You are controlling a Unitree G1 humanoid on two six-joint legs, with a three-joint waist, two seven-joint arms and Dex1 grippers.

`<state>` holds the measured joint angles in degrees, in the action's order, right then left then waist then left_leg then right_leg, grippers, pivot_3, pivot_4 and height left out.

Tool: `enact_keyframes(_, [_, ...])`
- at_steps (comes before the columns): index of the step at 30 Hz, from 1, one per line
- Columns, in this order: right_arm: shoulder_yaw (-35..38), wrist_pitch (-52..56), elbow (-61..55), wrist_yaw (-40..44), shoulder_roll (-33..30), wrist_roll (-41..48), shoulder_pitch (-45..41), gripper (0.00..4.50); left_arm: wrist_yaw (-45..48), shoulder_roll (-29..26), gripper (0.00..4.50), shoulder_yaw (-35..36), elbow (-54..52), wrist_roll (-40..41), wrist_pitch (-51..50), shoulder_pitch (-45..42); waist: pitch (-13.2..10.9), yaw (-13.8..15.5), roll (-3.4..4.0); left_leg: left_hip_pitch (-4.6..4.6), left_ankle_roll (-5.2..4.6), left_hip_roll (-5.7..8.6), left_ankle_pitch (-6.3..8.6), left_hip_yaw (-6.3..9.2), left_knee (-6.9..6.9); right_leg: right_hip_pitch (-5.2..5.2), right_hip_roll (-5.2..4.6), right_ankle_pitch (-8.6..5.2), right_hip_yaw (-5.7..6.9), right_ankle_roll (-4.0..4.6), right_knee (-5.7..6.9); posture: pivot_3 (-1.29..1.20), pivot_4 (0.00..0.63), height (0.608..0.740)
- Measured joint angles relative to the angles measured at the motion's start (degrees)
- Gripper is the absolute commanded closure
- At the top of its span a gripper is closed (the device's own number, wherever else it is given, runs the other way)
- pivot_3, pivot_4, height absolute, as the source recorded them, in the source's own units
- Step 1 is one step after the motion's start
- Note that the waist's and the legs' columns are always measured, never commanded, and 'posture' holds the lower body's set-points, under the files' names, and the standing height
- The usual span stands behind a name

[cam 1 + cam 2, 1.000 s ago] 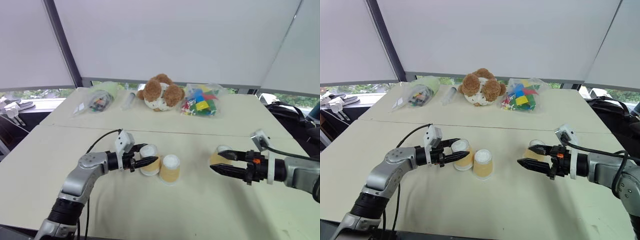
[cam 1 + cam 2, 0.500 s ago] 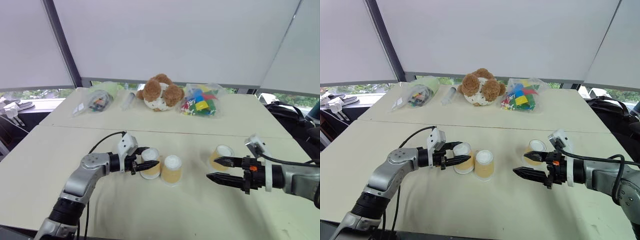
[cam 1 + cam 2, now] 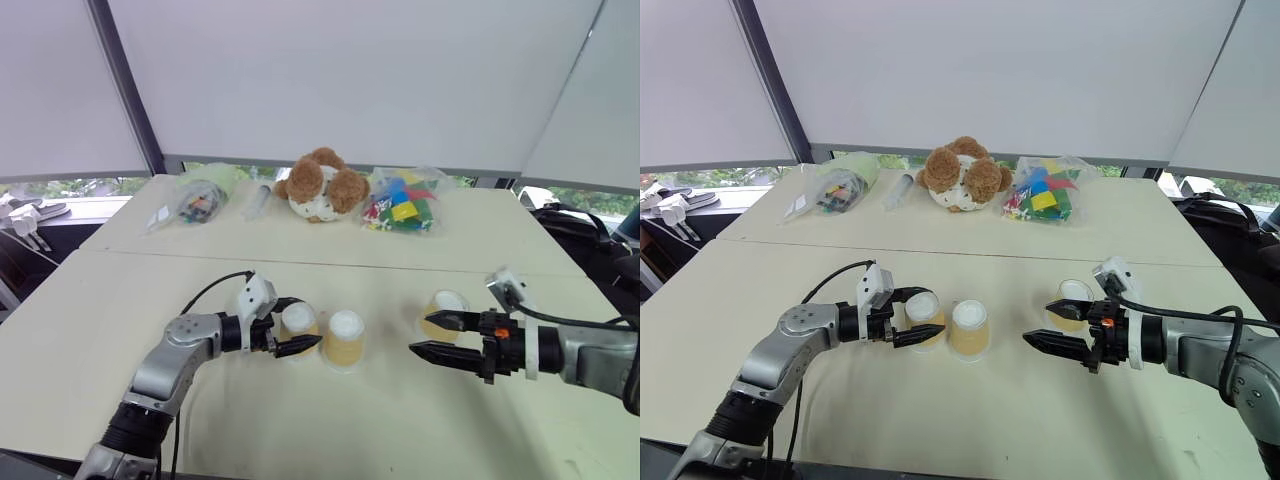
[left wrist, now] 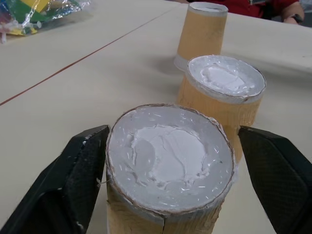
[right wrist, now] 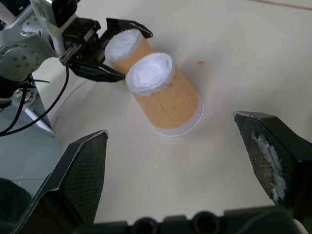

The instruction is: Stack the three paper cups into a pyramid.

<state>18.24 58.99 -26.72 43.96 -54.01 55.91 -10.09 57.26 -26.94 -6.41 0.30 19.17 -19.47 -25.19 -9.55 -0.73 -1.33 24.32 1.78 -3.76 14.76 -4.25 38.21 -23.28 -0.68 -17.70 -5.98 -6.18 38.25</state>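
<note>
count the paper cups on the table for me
3. One between the left hand's open fingers, one touching it on its right, one apart by the right hand.

My left gripper (image 3: 297,331) has let go: its fingers (image 4: 80,180), clamped on the left cup (image 3: 297,322) a second ago, now stand spread either side of it. That cup has come down onto the bench (image 3: 330,420), just beside the middle cup (image 3: 344,338). My right gripper (image 3: 432,336) slid left, the right cup (image 3: 444,311) still partly behind it.
</note>
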Motion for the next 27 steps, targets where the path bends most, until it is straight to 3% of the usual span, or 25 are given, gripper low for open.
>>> enact_keyframes(9, [2.4, -6.5, 6.1, 1.4, 0.4, -5.2, 0.2, 0.0, 0.7, -10.8, 0.08, 8.7, -7.4, 5.2, -5.8, 4.7, 0.0, -0.2, 0.0, -0.02, 0.0, -0.04, 0.0, -0.03, -0.04, -0.02, 0.01, 0.0, 0.0, 0.0, 0.0, 0.0, 0.15, 0.74])
enact_keyframes(16, [1.7, -18.8, 15.1, -0.3, 3.7, -16.1, -1.6, 0.0, 2.6, -21.5, 0.08, 18.0, -21.7, 18.1, -20.9, 12.8, 0.0, 0.0, 0.01, -0.02, 0.0, -0.04, 0.0, -0.03, -0.04, -0.03, -0.02, -0.01, 0.01, 0.0, 0.0, 0.0, 0.15, 0.74])
enact_keyframes(20, [0.5, -21.9, 17.5, 0.4, 5.9, -18.7, -1.0, 0.0, 2.1, -24.0, 0.08, 20.9, -26.5, 24.3, -26.8, 14.1, 0.0, -0.1, 0.01, -0.04, 0.0, -0.03, 0.0, -0.04, -0.04, -0.02, -0.02, -0.01, 0.0, 0.01, 0.0, 0.0, 0.15, 0.74])
enact_keyframes(27, [-0.8, -25.4, 22.0, 1.8, 9.3, -21.3, -0.7, 0.0, -1.3, -24.8, 0.08, 21.5, -29.1, 27.2, -29.3, 14.4, 0.0, -0.2, 0.01, -0.06, 0.0, -0.03, 0.0, -0.06, -0.04, -0.01, -0.01, -0.01, -0.01, 0.01, 0.0, 0.0, 0.15, 0.74])
